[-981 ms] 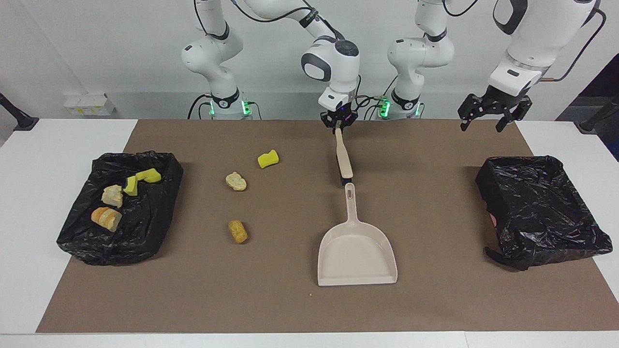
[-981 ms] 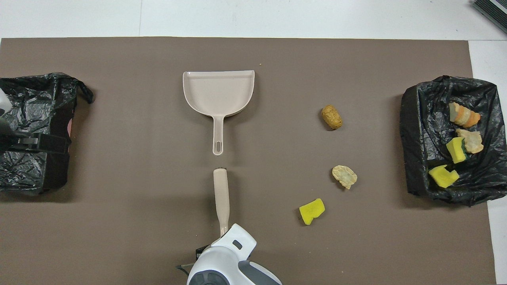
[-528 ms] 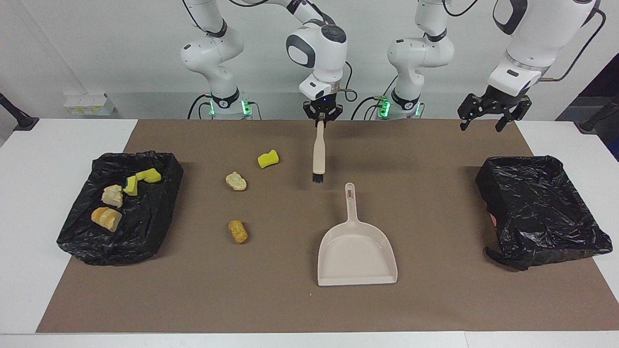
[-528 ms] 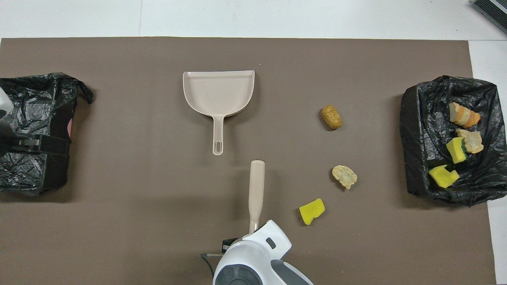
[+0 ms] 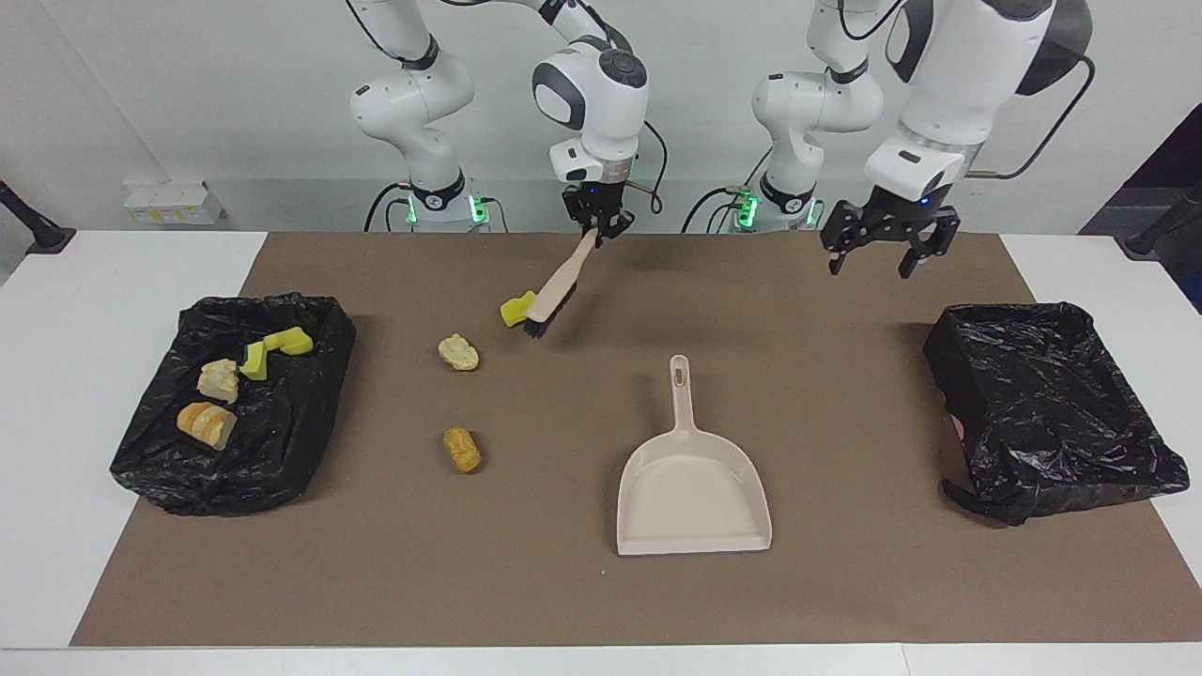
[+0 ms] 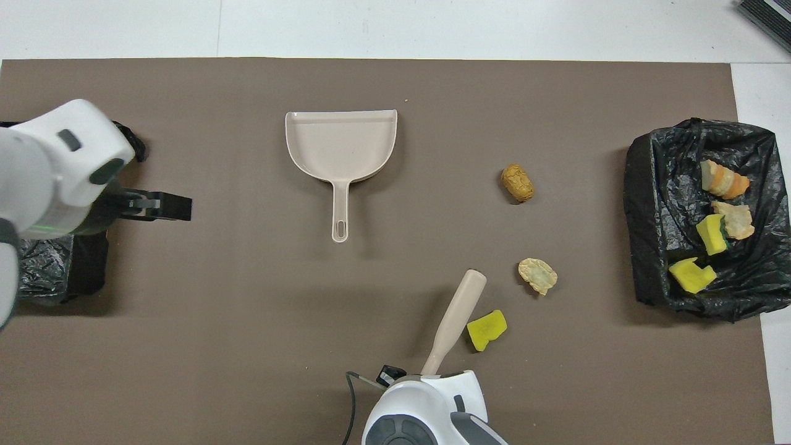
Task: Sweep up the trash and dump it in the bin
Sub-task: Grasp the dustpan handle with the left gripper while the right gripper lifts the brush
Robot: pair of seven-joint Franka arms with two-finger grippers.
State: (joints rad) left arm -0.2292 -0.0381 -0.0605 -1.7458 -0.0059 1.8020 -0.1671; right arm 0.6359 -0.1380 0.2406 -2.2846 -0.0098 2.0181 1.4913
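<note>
R gripper (image 5: 595,228) clamps brush (image 5: 554,293), bristles beside yellow sponge (image 5: 516,311). Two bread lumps (image 5: 458,352) w/ it on mat, 3 o'clock of dustpan (image 5: 693,488); four pcs in bin (image 5: 310,413). L gripper (image 5: 886,252) spread wide, hovering

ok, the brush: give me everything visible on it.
The brush is beige and looks like plastic, with a slim handle and short dark bristles at its low end. The right gripper, shut, holds the handle's top. It hangs tilted, bristles down toward the mat, right beside the loose yellow sponge chunk. Whether the bristles touch the chunk or the mat is unclear.
</note>
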